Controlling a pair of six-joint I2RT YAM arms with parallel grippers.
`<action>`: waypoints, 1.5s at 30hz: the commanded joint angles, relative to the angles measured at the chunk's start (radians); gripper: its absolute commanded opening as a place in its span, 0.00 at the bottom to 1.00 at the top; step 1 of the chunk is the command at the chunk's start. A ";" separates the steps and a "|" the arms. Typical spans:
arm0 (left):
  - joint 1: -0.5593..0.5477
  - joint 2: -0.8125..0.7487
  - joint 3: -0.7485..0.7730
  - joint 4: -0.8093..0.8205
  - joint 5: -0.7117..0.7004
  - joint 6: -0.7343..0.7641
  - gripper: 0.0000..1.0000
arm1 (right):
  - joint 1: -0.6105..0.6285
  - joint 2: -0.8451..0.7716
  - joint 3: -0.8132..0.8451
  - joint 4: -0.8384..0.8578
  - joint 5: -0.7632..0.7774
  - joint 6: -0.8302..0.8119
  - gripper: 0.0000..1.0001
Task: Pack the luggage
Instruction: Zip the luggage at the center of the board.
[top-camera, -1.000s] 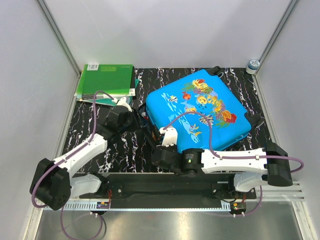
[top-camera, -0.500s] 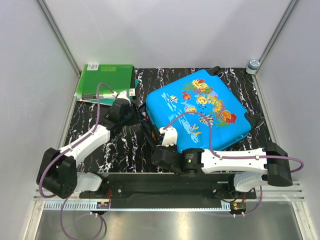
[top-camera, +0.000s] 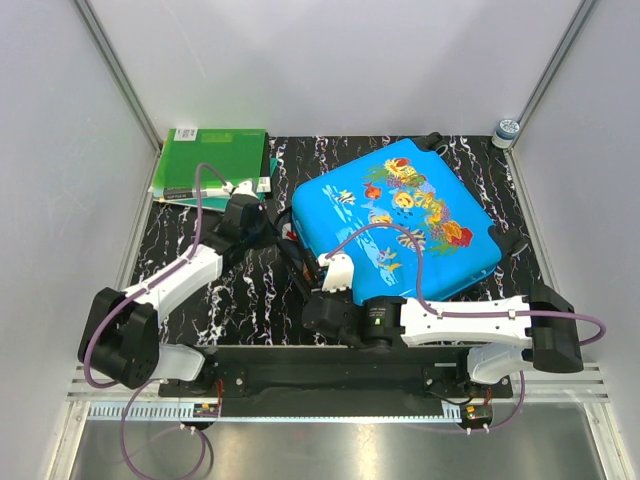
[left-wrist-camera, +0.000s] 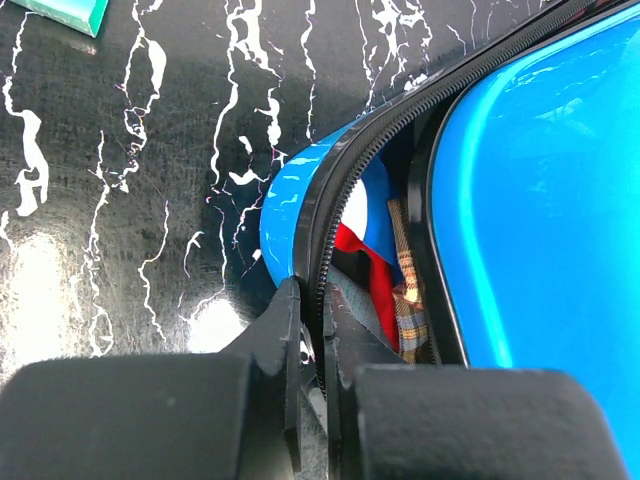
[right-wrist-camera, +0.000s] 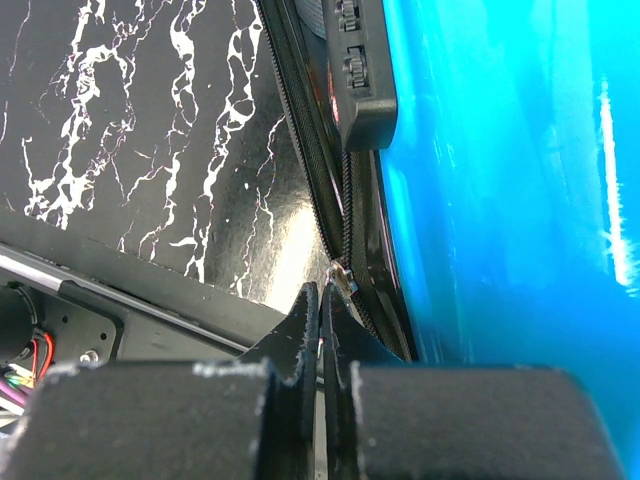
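Observation:
The blue fish-print luggage lies flat on the black marbled table, its lid nearly down. In the left wrist view its shell gapes at the corner, with red, blue and plaid clothes showing inside. My left gripper is at the luggage's left corner; in its own view it is shut on the zipper edge of the lower shell. My right gripper is at the near-left edge; in its own view it is shut on the zipper pull, with the luggage beside it.
Green folders lie stacked at the table's far left; a corner of them shows in the left wrist view. A small round jar stands at the far right corner. Grey walls enclose the table on three sides.
My left arm has swung away from me and to the right, bringing its gripper onto the luggage's left corner. The right arm has shifted only slightly left.

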 joint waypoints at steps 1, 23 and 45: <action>0.005 -0.004 -0.007 0.072 0.042 0.054 0.00 | -0.020 0.034 0.044 0.161 -0.045 0.023 0.00; -0.020 -0.142 -0.195 0.178 0.146 0.001 0.00 | -0.106 0.143 0.162 0.232 -0.156 -0.071 0.00; -0.047 -0.237 -0.192 0.148 0.132 0.011 0.00 | -0.122 0.128 0.272 0.220 -0.150 -0.176 0.00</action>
